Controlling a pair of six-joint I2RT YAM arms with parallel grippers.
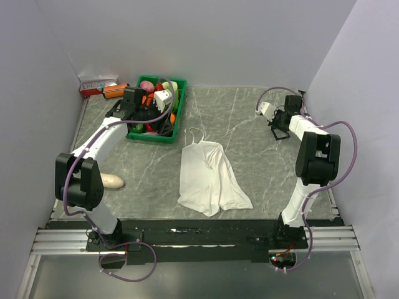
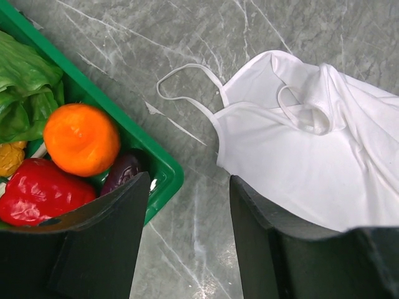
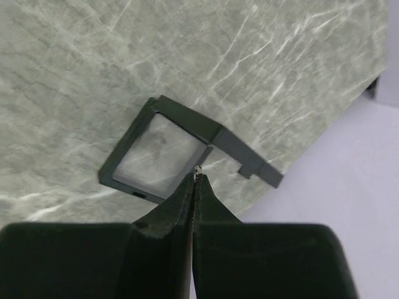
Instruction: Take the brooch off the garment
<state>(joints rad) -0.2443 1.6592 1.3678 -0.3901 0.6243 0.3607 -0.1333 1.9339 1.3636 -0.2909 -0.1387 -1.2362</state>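
Right gripper (image 3: 197, 179) at far right corner, jaws pinched together on tiny brooch (image 3: 198, 168), above black frame (image 3: 190, 118). Left gripper (image 2: 190, 190) beside green basket (image 2: 165, 171), far left, jaws apart. Garment (image 1: 209, 177) mid-counter.

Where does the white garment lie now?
In the top view the garment lies spread near the middle of the table, right of the green basket and closer to the near edge.
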